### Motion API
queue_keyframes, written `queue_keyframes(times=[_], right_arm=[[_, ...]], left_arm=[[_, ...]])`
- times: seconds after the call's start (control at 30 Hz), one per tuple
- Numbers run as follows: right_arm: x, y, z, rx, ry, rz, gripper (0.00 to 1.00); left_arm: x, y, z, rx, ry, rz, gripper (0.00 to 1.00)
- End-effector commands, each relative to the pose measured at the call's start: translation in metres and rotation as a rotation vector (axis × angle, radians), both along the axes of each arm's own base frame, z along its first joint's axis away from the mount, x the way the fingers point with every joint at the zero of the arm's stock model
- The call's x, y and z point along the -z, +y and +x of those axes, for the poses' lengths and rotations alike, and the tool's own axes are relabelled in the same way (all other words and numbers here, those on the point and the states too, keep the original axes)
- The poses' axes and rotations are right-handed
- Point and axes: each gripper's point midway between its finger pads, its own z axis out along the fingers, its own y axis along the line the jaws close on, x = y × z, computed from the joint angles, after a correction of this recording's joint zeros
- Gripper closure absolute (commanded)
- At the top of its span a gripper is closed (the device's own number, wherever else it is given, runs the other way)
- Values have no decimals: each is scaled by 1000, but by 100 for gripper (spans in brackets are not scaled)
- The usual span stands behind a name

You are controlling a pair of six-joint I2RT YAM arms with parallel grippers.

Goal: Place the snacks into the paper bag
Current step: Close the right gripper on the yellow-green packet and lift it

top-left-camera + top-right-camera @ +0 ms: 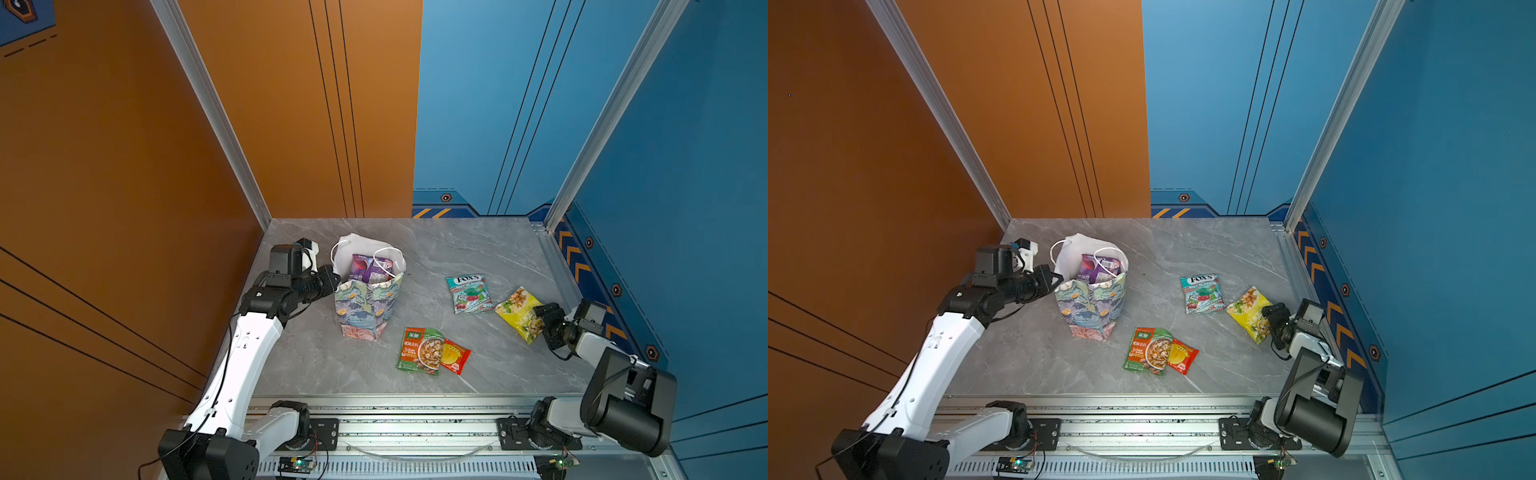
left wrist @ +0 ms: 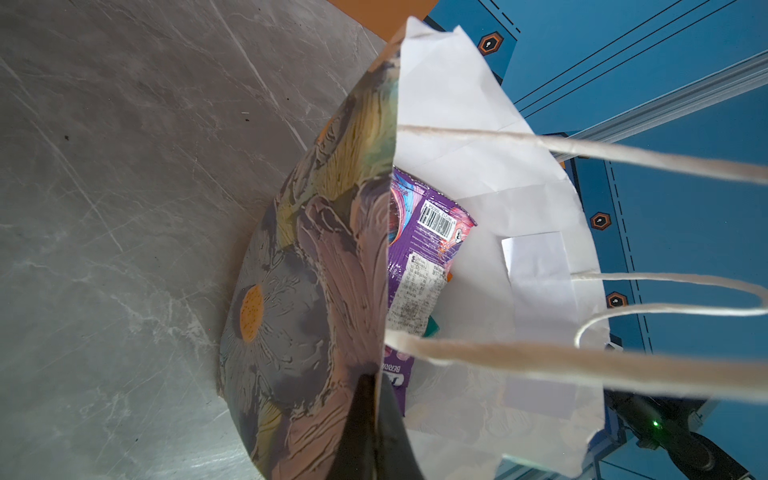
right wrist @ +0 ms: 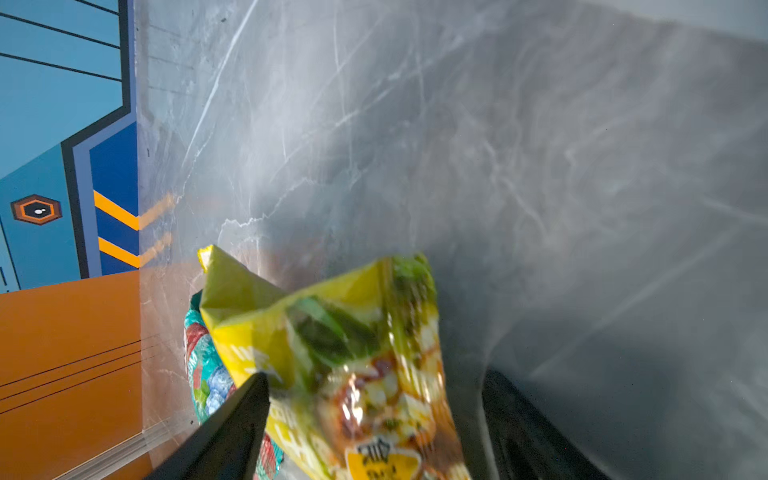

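The floral paper bag point(image 1: 368, 307) point(image 1: 1092, 307) stands upright at the table's back left, and a purple snack packet point(image 1: 368, 268) point(image 2: 424, 232) lies inside it. My left gripper point(image 1: 336, 281) point(image 2: 374, 382) is shut on the bag's left rim. On the table lie a teal FOX'S packet point(image 1: 469, 293) point(image 3: 203, 374), a green-orange sachet point(image 1: 419, 351) and a red sachet point(image 1: 455, 355). At the right edge, a yellow-green packet point(image 1: 517, 311) point(image 3: 353, 353) sits between the fingers of my open right gripper point(image 1: 540, 322) point(image 3: 376, 376). One finger touches it and the other stands apart.
White cord handles point(image 2: 582, 158) stretch across the bag's mouth. An orange wall point(image 1: 124, 166) stands close behind the left arm, and a blue wall point(image 1: 685, 208) behind the right arm. A metal rail point(image 1: 415, 419) runs along the table's front edge.
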Motion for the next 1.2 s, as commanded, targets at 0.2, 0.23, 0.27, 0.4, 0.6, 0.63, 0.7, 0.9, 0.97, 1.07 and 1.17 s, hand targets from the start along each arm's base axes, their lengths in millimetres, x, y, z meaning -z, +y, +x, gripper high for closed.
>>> queue_keyframes(times=[0.2, 0.23, 0.27, 0.4, 0.6, 0.63, 0.7, 0.9, 0.97, 1.07, 1.17], right_arm=[[24, 13, 18, -23, 6, 82, 62], [21, 14, 19, -30, 0, 74, 67], [19, 15, 21, -37, -3, 63, 73], [0, 16, 28, -67, -22, -5, 94], [-37, 25, 40, -134, -59, -104, 100], [-44, 28, 43, -144, -67, -115, 100], [-58, 35, 47, -168, -91, -134, 100], [-121, 64, 61, -262, -173, -262, 100], [-146, 75, 65, -291, -210, -306, 100], [-179, 95, 70, -350, -260, -379, 100], [-206, 120, 77, -432, -297, -433, 100]], left_arm=[[-6, -1, -1, 11, -27, -23, 100], [-6, -1, -1, 10, -26, -23, 100], [-6, -1, -1, 11, -26, -25, 100], [-6, -1, -1, 9, -26, -26, 100], [-6, -2, -1, 11, -25, -28, 100], [-6, -1, -1, 10, -25, -27, 100], [-7, -2, -1, 10, -26, -30, 100], [-9, -2, -2, 13, -33, -32, 100], [-10, -2, -2, 14, -33, -33, 100], [-9, -3, -2, 14, -30, -35, 100], [-9, -3, -2, 16, -31, -37, 100]])
